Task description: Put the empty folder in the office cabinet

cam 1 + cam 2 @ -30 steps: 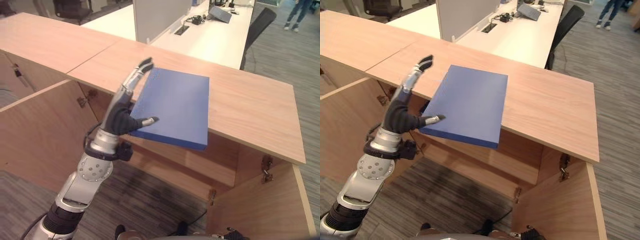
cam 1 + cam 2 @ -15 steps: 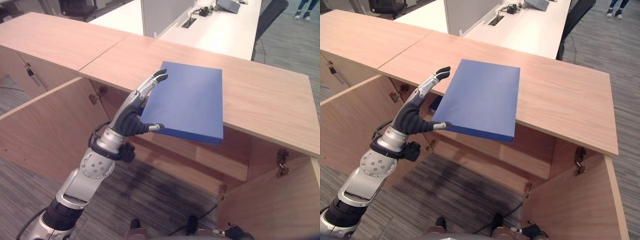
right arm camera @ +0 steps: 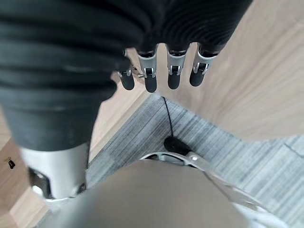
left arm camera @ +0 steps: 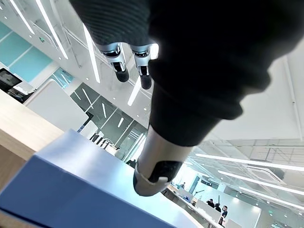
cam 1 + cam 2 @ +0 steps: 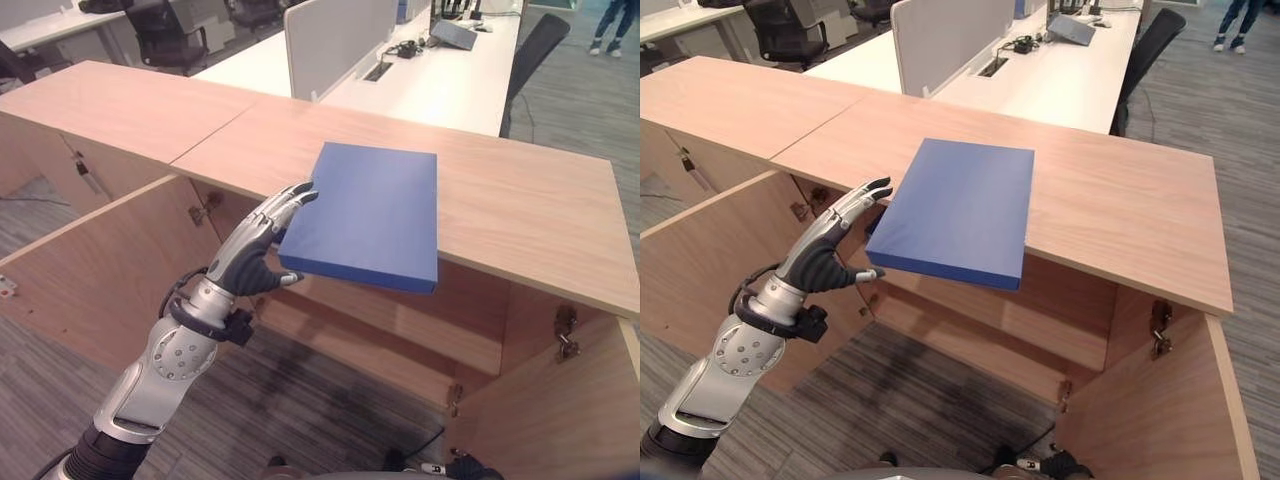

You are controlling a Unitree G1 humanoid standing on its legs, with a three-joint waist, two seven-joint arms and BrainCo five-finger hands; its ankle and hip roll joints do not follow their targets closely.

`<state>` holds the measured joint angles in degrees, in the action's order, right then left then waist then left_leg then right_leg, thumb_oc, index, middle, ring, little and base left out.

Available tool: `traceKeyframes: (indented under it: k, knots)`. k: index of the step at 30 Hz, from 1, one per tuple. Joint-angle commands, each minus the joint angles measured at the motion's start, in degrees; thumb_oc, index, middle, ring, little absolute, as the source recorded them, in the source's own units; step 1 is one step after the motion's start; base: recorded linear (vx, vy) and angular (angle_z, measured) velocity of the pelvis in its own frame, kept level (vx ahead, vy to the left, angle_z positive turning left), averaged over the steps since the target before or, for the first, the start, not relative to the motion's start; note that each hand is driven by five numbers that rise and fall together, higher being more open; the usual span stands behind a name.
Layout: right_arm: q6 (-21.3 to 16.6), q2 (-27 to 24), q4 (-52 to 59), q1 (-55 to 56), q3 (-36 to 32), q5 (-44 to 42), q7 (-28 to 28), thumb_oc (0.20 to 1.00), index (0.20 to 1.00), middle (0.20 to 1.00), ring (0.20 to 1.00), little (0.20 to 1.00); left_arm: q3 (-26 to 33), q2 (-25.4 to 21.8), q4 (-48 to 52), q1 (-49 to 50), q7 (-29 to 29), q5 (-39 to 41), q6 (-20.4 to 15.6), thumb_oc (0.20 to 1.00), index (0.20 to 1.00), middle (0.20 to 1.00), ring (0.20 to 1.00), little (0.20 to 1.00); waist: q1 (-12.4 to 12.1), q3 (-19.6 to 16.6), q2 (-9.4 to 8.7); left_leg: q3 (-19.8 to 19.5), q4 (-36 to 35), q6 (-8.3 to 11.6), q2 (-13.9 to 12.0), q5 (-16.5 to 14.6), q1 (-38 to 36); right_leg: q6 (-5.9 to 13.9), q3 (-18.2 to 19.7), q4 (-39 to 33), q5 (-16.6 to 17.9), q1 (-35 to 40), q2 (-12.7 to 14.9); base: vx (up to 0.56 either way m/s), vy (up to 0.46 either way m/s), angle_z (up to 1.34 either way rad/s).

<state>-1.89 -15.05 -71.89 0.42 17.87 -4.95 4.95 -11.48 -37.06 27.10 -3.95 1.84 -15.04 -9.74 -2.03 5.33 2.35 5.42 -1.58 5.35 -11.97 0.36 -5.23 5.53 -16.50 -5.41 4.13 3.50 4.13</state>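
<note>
**Blue folder being approached at the cabinet's front edge**

The blue folder is lying flat on the wooden top of the office cabinet, with its near end overhanging the front edge above the open compartment. The left hand is being held just beside the folder's near left corner, fingers spread and nearly straight along that side and the thumb reaching under the overhanging edge; nothing is being pinched, and whether the fingertips are touching the cover cannot be told. The right hand is being kept low beside the cabinet, fingers relaxed and holding nothing.

The grasping step is judged to be in hand. Next, the overhanging corner is to be clamped between thumb and fingers, then the folder drawn off the top and lowered into the compartment between the open doors.
</note>
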Motion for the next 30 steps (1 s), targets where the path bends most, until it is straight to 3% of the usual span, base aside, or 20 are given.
traceKeyframes:
  k: [1, 21, 30]
  knots:
    - [-0.01, 1.42, -1.44, -2.09, 1.68, 1.48, 0.06, 1.000, 1.000, 1.000, 1.000, 1.000, -0.22, -2.44, 1.08, -2.28, 2.35, -3.07, -2.22, 1.000, 1.000, 1.000, 1.000, 1.000, 0.74, 1.05, -4.05, 0.85, 2.02, 1.52, -0.15, -0.27, -0.29, -1.44, -1.07, 0.41, -6.30, 3.87, -3.19, -0.01, -0.012, -0.05]
    - [0.04, 0.25, -1.69, -3.15, 2.36, 1.55, 1.70, 1.000, 1.000, 1.000, 1.000, 1.000, -13.93, -0.13, -12.45, -13.75, 3.74, -15.23, -1.61, 1.000, 1.000, 1.000, 1.000, 1.000, 2.15, 0.82, -4.27, 1.33, 3.27, 1.96, -0.84, -0.61, -0.01, -1.95, -0.43, 0.41, -6.44, 4.13, -3.57, 0.00, -0.003, -0.01]
    - [0.07, 0.18, -2.34, -3.25, 2.89, 1.97, 2.14, 1.000, 1.000, 1.000, 1.000, 1.000, -16.78, 0.87, -16.03, -17.24, 6.24, -20.82, -1.90, 1.000, 1.000, 1.000, 1.000, 1.000, 2.55, 0.76, -4.20, 1.36, 3.63, 2.19, -0.94, -0.69, 0.14, -2.11, -0.30, 0.41, -6.44, 4.31, -3.69, 0.00, -0.002, -0.01]
